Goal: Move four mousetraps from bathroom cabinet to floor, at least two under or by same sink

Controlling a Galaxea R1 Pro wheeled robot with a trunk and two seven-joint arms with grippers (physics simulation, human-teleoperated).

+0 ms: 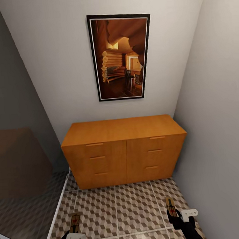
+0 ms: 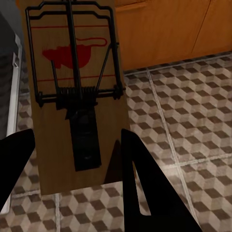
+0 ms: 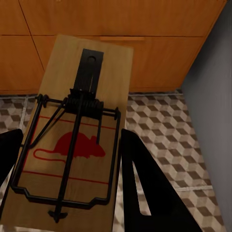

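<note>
A floor of large square tiles printed with brown, beige and white cubes [image 1: 134,206] is being shown in a narrow alcove of pale grey walls, closed off by an orange-brown wooden cabinet with drawers [image 1: 124,150] beneath a dark-framed picture [image 1: 120,57]. A flat tan wooden mousetrap [image 1: 75,222] is being gripped between the closed fingers of the left end effector [image 1: 75,237], and a second mousetrap [image 1: 170,208] by the right end effector [image 1: 179,218]. Both boards are being held above the tiles, long axes pointing toward the cabinet.

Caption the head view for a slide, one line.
Facing the orange-brown cabinet under a framed picture, each gripper, left and right, holds a mousetrap over the tiled floor.
</note>
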